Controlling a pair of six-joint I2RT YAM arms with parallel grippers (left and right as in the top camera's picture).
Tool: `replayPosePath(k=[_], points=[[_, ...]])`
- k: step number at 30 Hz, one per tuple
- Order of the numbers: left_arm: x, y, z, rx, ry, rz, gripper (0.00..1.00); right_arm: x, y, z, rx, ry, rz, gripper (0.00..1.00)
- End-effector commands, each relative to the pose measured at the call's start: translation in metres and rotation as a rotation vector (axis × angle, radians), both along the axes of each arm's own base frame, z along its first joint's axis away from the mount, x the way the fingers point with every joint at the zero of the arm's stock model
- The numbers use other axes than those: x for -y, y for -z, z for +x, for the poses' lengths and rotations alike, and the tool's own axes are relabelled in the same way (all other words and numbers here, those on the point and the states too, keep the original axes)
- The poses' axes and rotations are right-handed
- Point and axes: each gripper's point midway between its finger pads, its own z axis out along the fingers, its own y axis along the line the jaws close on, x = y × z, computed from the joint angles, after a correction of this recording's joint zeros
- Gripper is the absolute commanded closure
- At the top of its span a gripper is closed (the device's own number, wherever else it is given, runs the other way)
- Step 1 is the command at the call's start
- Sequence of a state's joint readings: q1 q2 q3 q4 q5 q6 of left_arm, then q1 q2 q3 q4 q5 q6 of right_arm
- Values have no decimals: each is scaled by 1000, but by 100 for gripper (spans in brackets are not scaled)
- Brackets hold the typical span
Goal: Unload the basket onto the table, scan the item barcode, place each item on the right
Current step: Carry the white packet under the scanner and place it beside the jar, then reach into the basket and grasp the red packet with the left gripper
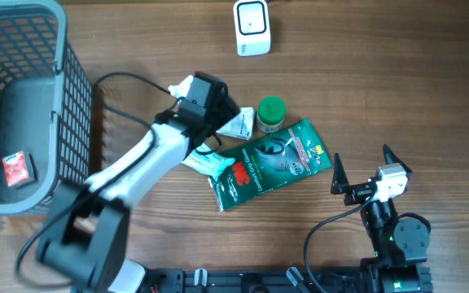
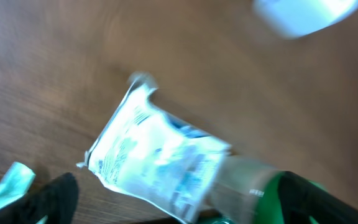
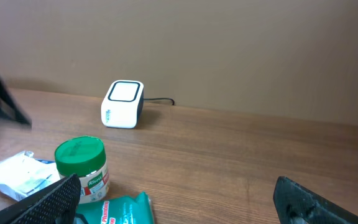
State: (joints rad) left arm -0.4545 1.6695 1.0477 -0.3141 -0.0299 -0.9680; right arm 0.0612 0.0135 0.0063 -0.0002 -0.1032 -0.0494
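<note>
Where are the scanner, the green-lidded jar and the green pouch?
scanner (image 1: 252, 26), overhead view, on its top face.
green-lidded jar (image 1: 271, 108), overhead view, on its lid.
green pouch (image 1: 277, 163), overhead view, on its printed front.

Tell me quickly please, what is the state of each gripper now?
Left gripper: open, holding nothing.
Right gripper: open, holding nothing.

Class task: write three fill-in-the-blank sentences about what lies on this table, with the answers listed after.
The small packet inside the grey plastic mesh basket is ____.
The round jar beside the green foil pouch has a ____ lid.
The right gripper has its jaws standing ____.
Missing words: red; green; open.
</note>
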Motion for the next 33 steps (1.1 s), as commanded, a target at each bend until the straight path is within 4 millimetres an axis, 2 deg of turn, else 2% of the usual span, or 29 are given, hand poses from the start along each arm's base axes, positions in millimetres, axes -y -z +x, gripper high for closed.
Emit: replayPosePath(k=[1,4,6,8,9,10,12,15,20,23,25,28,31,33], points=[[-31,-100,7,297,-32,92,0,1,-2,0,11,8,-1,0],[-67,-178,-5,510,-145,148,0,1,-2,0,12,7,0,0],[-103,-233,-23,663,-263,218,0,1,-2,0,11,7,0,0],[-137,-269,-46,754,-362,285,0,1,-2,0,11,7,0,0],[-154,-280,-56,778,-409,326,0,1,-2,0,11,8,0,0],[-183,-293,-72,798,-520,377,0,1,-2,0,11,7,0,0],[-227,-305,-94,811,-706,432,0,1,-2,0,11,8,-1,0],[-279,-311,-111,821,-896,411,0,1,-2,0,11,7,0,0],[-343,-287,-115,763,-1101,262,0,1,-2,0,11,7,-1,0],[-373,-266,-110,695,-1140,242,0,1,-2,0,12,8,-1,0],[-393,-241,-106,612,-1173,234,0,1,-2,0,11,7,-1,0],[-417,-182,-104,428,-1286,147,0,1,-2,0,11,7,-1,0],[-432,-125,-93,253,-1286,114,0,1,-2,0,11,7,-1,0],[-436,-97,-86,173,-1283,110,0,1,-2,0,12,8,0,0]])
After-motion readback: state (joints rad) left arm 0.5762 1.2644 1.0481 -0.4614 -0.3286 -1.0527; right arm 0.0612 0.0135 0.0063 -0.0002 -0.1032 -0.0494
